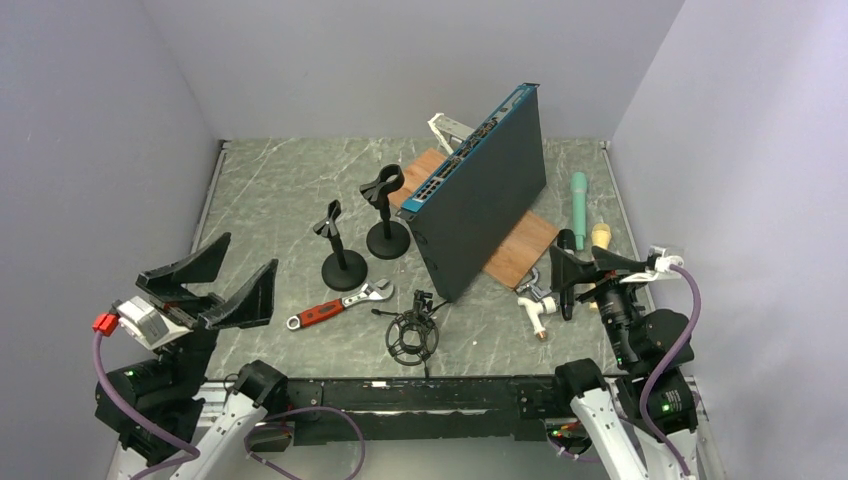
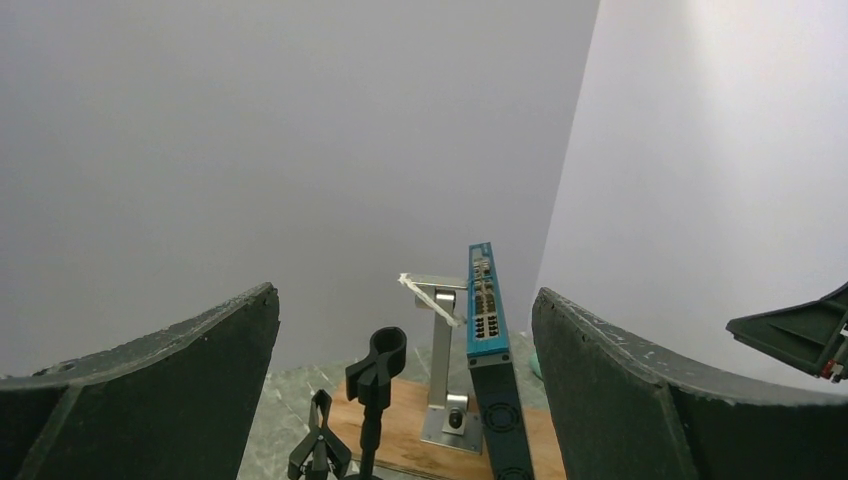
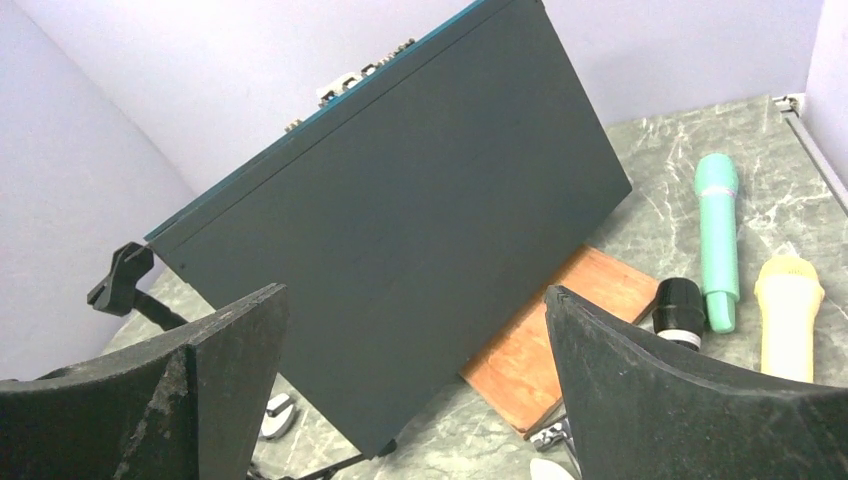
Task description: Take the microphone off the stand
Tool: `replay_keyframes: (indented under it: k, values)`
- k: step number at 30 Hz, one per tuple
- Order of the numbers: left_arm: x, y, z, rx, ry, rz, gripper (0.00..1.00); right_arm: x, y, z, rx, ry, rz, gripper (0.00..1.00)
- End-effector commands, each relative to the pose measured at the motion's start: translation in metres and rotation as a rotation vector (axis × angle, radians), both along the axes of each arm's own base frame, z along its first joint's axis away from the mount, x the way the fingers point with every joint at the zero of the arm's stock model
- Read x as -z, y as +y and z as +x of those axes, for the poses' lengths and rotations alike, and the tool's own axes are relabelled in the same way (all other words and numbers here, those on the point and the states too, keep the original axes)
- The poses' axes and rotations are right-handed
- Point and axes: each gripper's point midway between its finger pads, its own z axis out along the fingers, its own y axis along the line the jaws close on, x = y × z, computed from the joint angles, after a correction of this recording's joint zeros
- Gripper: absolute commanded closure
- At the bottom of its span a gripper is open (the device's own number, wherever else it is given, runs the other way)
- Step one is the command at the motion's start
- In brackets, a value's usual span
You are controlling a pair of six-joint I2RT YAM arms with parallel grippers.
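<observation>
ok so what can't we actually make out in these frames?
- Black microphone: the right wrist view shows only one end; the right gripper covers the rest.
- Yellow microphone: lower part is behind the same gripper's finger.
- Mic stands: bases are cut off by the bottom edge of the left wrist view.
- Bracket: mostly hidden behind the network switch in the top view.
- The switch's port labels: too small in every view.
</observation>
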Motion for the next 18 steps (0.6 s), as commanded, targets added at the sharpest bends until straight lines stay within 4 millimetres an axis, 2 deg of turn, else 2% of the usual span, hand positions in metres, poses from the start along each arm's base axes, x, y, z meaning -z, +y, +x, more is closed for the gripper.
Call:
replay_keyframes:
  k: [1,10,18]
  values:
    - [-0.014,0.008,0.000,-0.022,-0.046,-0.078,0.01,-0.016,-0.005,0.002,0.028,-0.006,-0.010,0.00]
    - [-0.021,0.002,0.006,0.004,-0.025,-0.093,0.01,-0.034,-0.011,-0.004,0.050,-0.027,-0.044,0.00]
    - [-0.015,0.002,0.011,-0.001,0.004,-0.103,0.01,-0.031,-0.019,-0.008,0.088,-0.036,-0.051,0.00]
